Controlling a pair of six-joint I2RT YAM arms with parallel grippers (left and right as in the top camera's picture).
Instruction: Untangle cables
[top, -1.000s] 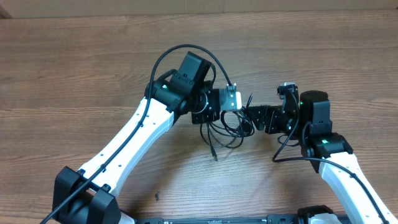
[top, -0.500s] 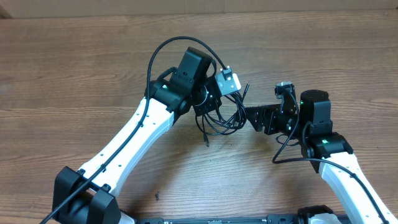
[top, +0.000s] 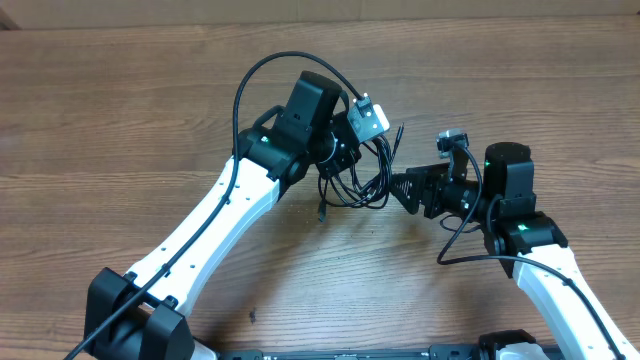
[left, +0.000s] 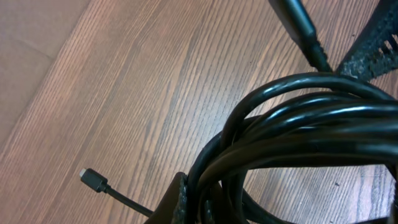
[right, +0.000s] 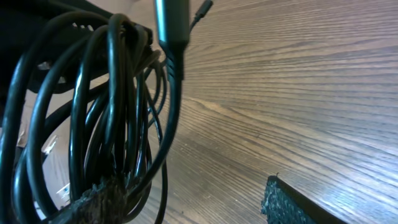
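The cables (top: 362, 186) are a bundle of thin black loops hanging off the table between the two grippers. My left gripper (top: 342, 162) is shut on the bundle; in the left wrist view the loops (left: 292, 130) press against its finger (left: 185, 202). One small plug end (left: 92, 179) dangles above the wood, and it also shows in the overhead view (top: 321, 212). My right gripper (top: 403, 187) is open. Its left finger is hooked through the loops (right: 93, 112), and its jaw gap (right: 193, 199) holds only one strand. A grey plug (right: 169, 25) hangs in front.
The wooden table (top: 120, 120) stretches all around. The thick black wire of the left arm (top: 262, 72) arcs above its wrist. A small dark speck (top: 252, 316) lies near the front edge.
My left gripper has lifted and swung toward the far side with the bundle, so the loops and the dangling plug shifted left and up. My right gripper followed slightly, still hooked in the loops.
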